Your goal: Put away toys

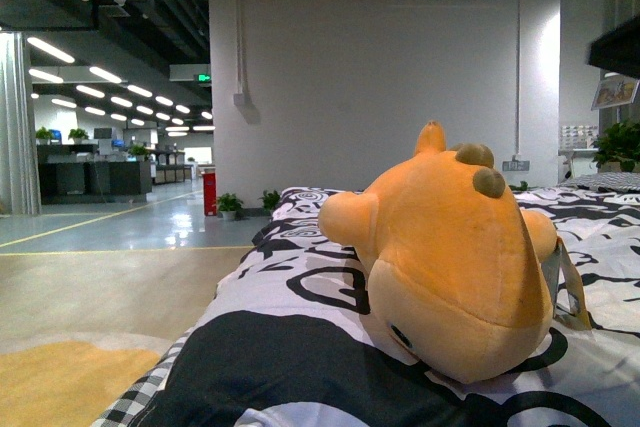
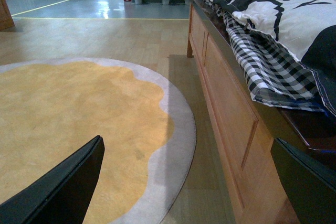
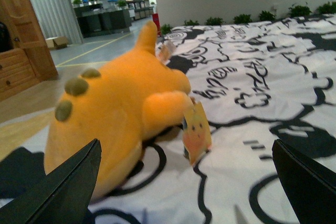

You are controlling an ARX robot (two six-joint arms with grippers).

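Right now the toy lies on the bed, on the black-and-white quilt, right of the middle and close to the near edge. Its rounded orange-yellow body bulges toward me, and one black eye sits low, just above the quilt. Two brownish nubs stand on its far upper side. A tag hangs at its right flank.

My right tool is spread wide and holds nothing. Its two dark fingers frame the wrist view, and the toy lies ahead of them, apart from both. From this side I see three nubs on the near end of the body, and a stubby limb with the yellow tag hanging just beside it, its lower edge down at the quilt. The quilt runs on past the toy, far across the bed.

My left tool is also spread wide and empty. It is low over the floor, left of the bed. Below it a round yellow rug with a pale grey border lies near the wooden frame of the bed. A checked sheet hangs over the frame's top edge, under the quilt.

A dark part of my right arm shows at the upper right edge of the front view.
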